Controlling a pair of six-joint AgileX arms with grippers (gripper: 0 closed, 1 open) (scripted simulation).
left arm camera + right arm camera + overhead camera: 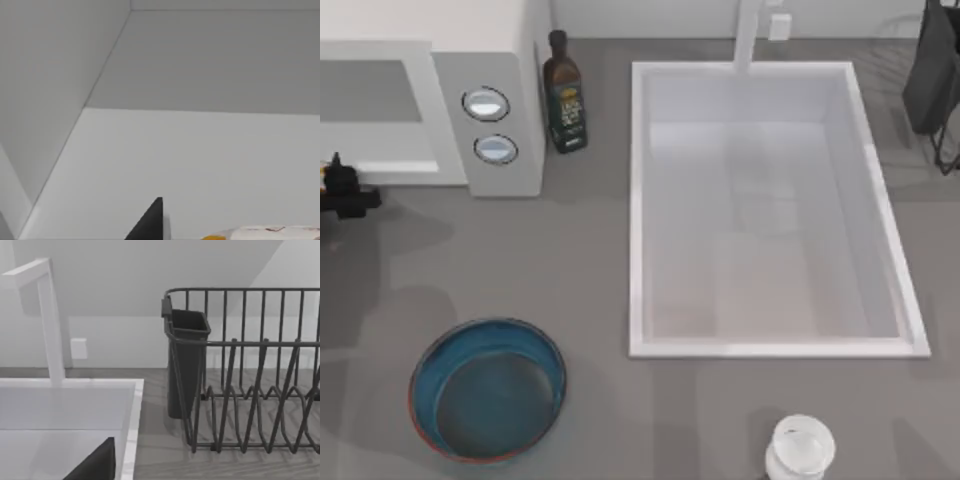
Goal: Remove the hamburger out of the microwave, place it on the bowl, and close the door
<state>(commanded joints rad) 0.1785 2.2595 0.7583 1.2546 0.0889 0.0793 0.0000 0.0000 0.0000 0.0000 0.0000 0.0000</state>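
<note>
Left wrist view looked into the white cavity of the microwave [430,95], with one dark fingertip [150,222] of the left gripper showing low in the picture and, just beside it at the lower edge, a sliver of the hamburger [260,232]: white wrapping with an orange-yellow patch. Whether the fingers were spread or pinched on the wrapper could not be told from that single tip. From above, the left gripper [345,190] sat at the table's left edge, right at the microwave's front opening, its dark wrist poking out below the appliance.

Judging by this, the step in hand was the reach for the hamburger, with the lift out not yet made. The next move called for a firm pinch on the soft lump, then a straight pull back out of the cavity, clear of its floor and side wall.

Nearer the front of the table stood the bowl [420,370], blue, empty, well apart from the microwave. Beside the dials stood a dark bottle [563,95]; right of it lay the sink [635,220], and a white jar [801,447] near the front edge. The right arm was parked by the dish rack [250,390], a dark fingertip [97,465] over the sink rim.
</note>
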